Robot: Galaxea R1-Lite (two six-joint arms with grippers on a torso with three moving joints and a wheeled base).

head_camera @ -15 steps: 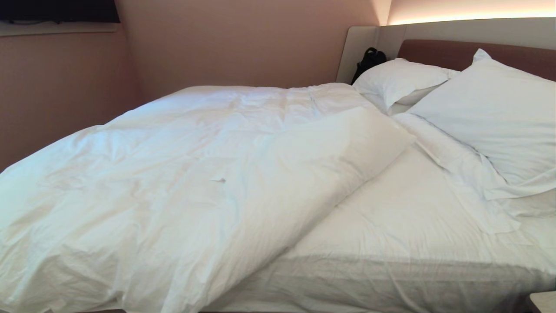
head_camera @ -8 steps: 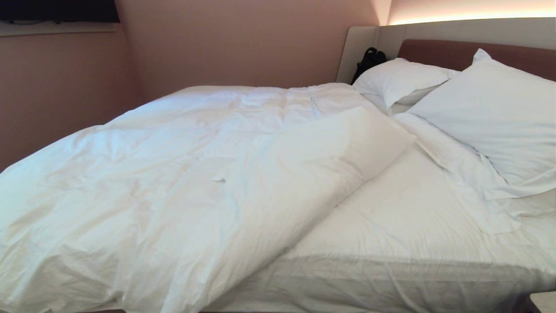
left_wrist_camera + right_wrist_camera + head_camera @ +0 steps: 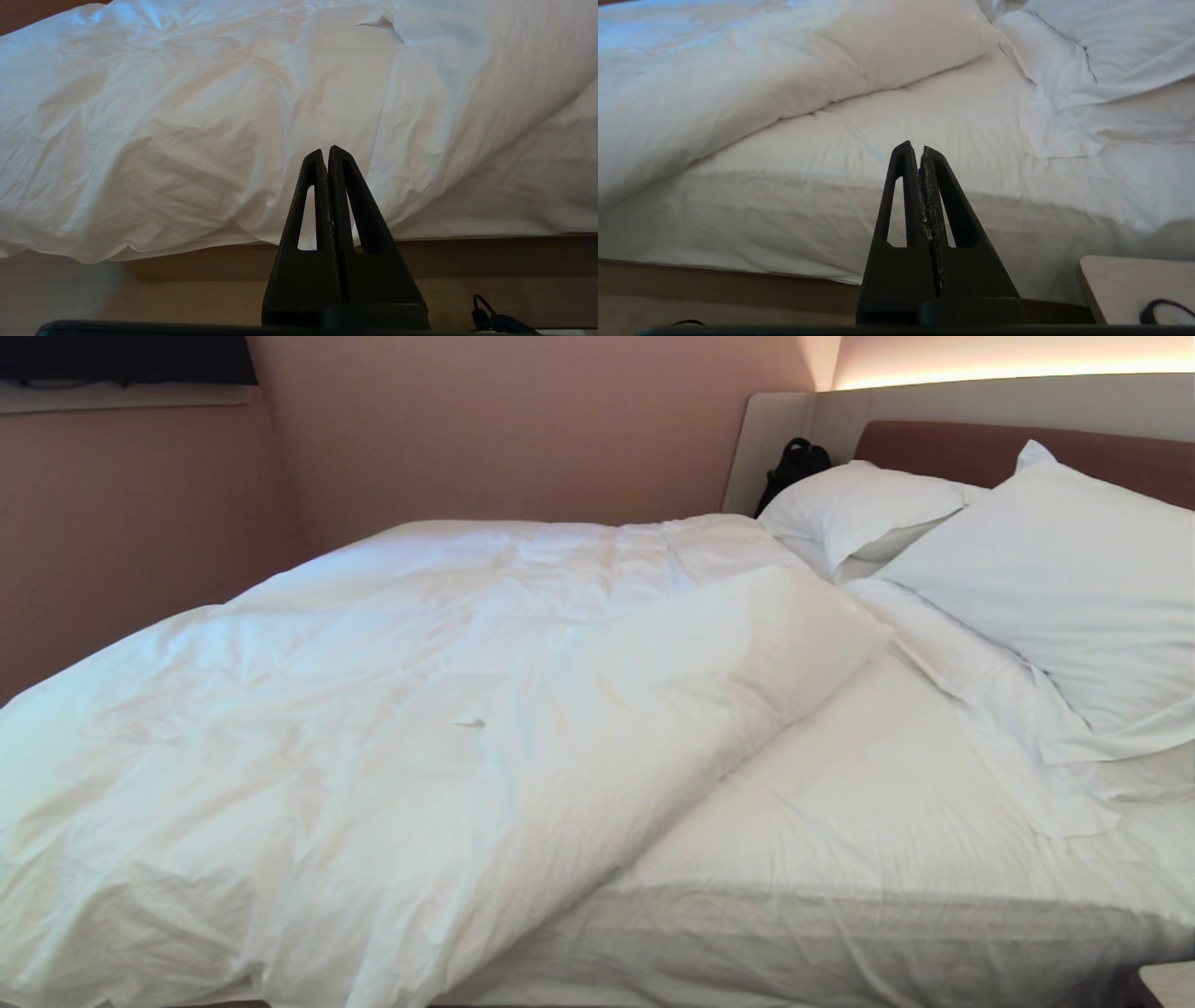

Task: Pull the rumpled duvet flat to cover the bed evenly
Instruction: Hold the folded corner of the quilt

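The puffy white duvet [image 3: 392, 709] lies rumpled over the left and far part of the bed [image 3: 840, 915], its near right corner folded back in a thick diagonal roll [image 3: 709, 663], baring the white fitted sheet [image 3: 859, 803] on the near right. The duvet's near edge hangs over the bed's side [image 3: 163, 186]. Neither arm shows in the head view. My left gripper [image 3: 325, 151] is shut and empty, held short of the hanging duvet edge. In the right wrist view the duvet roll [image 3: 761, 79] lies beyond my right gripper [image 3: 913, 148], also shut and empty, which faces the bare mattress side [image 3: 808, 210].
Two white pillows [image 3: 1064, 579] [image 3: 859, 504] lean at the brown headboard [image 3: 943, 448] on the right, with a black bag [image 3: 794, 462] behind them. A light wooden nightstand corner [image 3: 1134, 284] stands close right of my right gripper. The taupe bed base [image 3: 490, 252] runs below the mattress.
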